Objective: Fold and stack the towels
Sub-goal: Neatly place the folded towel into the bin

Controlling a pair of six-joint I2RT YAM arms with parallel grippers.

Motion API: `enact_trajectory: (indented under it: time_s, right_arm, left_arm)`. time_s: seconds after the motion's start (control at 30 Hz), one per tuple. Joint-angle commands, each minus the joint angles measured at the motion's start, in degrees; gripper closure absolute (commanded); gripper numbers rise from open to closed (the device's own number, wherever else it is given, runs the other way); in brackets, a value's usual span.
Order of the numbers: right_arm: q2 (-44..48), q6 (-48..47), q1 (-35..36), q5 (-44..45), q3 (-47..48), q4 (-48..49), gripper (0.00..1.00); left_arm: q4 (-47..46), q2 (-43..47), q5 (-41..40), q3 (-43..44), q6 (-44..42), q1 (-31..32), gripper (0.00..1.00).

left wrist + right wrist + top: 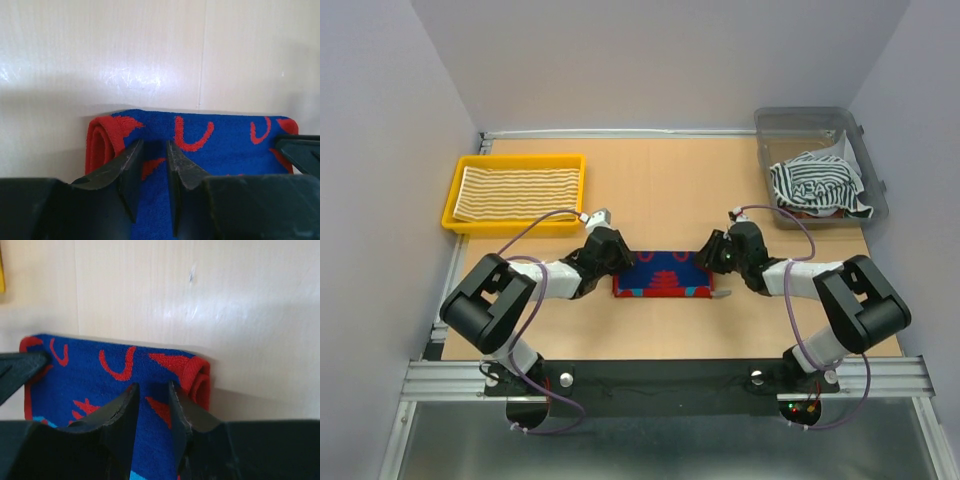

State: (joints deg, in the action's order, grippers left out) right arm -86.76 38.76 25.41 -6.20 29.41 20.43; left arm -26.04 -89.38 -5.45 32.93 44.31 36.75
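Subject of inspection: the red-blue patterned towel (662,277), lying flat on the table (670,190) midway between the two arms, long side parallel to the near edge. It is in a folded state; both wrist views show a doubled, rolled red hem at each short end, consistent with layers laid one over another. The left gripper (152,147) is positioned over the towel's left end and the right gripper (152,387) over its right end, one at each short side, an arrangement judged suited to lifting or folding the cloth evenly without skewing it. On both grippers the jaws stand slightly apart with a narrow gap; blue cloth lies flat behind the gap and none is bunched between the jaws, so no hold is evident. Whether the tips touch the cloth surface cannot be determined. The yellow tray (520,159) at far left holds the yellow-cream striped towel (515,192), spread flat, and is judged to be the stacking place. The grey bin (805,112) at far right holds the black-white striped towel (815,185), crumpled on top of others that are mostly hidden, evidently the unfolded supply. Assessment: one towel is stacked, one is on the table near the end of its fold, and several are outstanding.
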Motion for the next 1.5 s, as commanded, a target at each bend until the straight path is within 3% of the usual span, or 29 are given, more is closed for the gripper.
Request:
enact_trajectory:
  time_s: [0.0,0.07,0.13,0.3,0.33,0.43,0.57,0.67,0.8,0.97,1.17,1.4,1.47]
  right_arm:
    - [-1.7,-4.5,-4.2,1.8,-0.4,1.5,0.64]
    - [-1.0,-9.2,-5.0,1.5,4.1,-3.6,0.64]
    - [-0.3,-13.3,-4.9,-0.6,8.5,-8.4,0.63]
    - [4.0,-20.2,-1.7,-2.9,17.3,-21.6,0.55]
    - [4.4,-21.0,-0.5,-2.2,19.4,-24.4,0.47]
    - [4.5,-22.1,6.5,2.9,22.5,-28.6,0.35]
    - [0.9,-22.0,17.2,11.6,28.8,-33.2,0.39]
    - [-3.9,-22.4,24.1,16.1,32.5,-33.3,0.58]
    - [-10.2,-22.8,31.0,19.3,36.0,-33.6,0.7]
    - [-17.7,-23.0,35.2,20.3,40.0,-33.7,0.71]
    - [-26.1,-23.6,39.5,23.2,42.0,-36.0,0.71]
    - [-22.1,-23.9,40.4,29.2,47.0,-42.7,0.69]
    - [-20.9,-23.2,40.3,29.2,48.7,-44.4,0.63]
  left_arm:
    - [-4.2,0.6,2.2,-1.6,1.2,-0.3,0.6]
    - [-3.6,2.2,2.6,-1.2,1.1,-0.3,0.57]
    - [-2.3,5.8,3.0,-0.1,1.0,-0.2,0.45]
    - [11.3,14.6,0.5,6.6,-3.4,-1.0,0.23]
    - [15.4,17.1,0.3,8.7,-4.3,-2.7,0.2]
    - [21.0,22.0,0.9,11.5,-8.9,-7.0,0.14]
    - [31.7,26.7,2.4,14.8,-17.0,-16.1,0.13]
    - [35.3,31.1,1.0,15.2,-22.4,-19.9,0.14]
    - [36.2,36.4,-2.4,12.5,-27.3,-21.9,0.16]
    - [34.7,41.0,-4.5,7.6,-28.3,-22.3,0.16]
    - [35.7,39.7,-6.9,8.6,-29.3,-23.0,0.16]
    - [35.7,40.8,-6.3,8.3,-29.0,-23.4,0.17]
    - [35.6,41.4,-6.5,8.3,-28.8,-23.7,0.17]
